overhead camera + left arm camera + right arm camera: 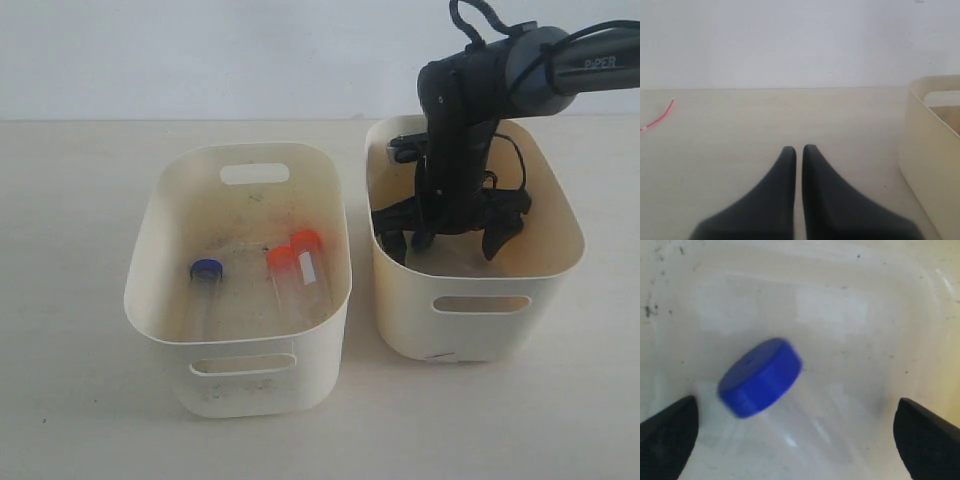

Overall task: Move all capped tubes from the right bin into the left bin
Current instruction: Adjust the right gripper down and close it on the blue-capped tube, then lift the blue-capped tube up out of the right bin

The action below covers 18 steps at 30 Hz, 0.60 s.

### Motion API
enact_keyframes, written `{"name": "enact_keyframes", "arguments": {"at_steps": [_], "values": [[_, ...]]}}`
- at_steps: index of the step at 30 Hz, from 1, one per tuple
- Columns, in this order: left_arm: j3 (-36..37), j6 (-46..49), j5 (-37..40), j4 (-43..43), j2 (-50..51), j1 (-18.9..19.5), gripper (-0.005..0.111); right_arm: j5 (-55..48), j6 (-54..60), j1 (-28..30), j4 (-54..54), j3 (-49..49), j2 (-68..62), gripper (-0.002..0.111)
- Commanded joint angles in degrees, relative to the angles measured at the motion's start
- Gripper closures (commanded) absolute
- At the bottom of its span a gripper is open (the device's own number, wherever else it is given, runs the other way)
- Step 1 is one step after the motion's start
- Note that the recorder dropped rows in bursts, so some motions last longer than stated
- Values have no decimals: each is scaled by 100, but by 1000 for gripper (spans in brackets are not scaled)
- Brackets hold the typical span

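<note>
Reaching down into the right bin (470,322), toward the table's right edge, the right claw (457,250) hung with its jaws spread wide. In the right wrist view, the last tube (782,407) lay on the bin floor between the fingers (667,432), set askew to them, with its blue cap (760,377) nearer one side.

That slant was the main risk. If the jaws closed as they stood, one pad would likely meet the cap first and spin the tube, or the slick clear body could squirt out. Going too low might scrape the floor or drag the light bin along. A weak hold could also drop the tube on the table in the gap between the bins, or clip a rim on the way over.

The left bin (240,385), nearer the left edge, held three tubes: one blue-capped (205,285), two orange (283,272), one labelled (310,262). The left claw (799,155) was pressed together, empty, above bare table (740,125).
</note>
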State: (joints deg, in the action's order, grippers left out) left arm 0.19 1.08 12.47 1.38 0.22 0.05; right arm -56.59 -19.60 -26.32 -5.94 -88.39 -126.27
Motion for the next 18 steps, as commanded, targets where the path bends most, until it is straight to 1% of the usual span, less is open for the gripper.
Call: {"name": "enact_keyframes", "arguments": {"at_steps": [1, 8, 18], "values": [[-19, -11, -49, 11, -22, 0, 103, 31, 114, -59, 126, 182, -373, 7], [-19, -11, -49, 11, -22, 0, 103, -243, 462, -59, 58, 182, -373, 7], [-19, -11, -49, 11, -22, 0, 103, -334, 796, -59, 18, 182, -373, 7]]}}
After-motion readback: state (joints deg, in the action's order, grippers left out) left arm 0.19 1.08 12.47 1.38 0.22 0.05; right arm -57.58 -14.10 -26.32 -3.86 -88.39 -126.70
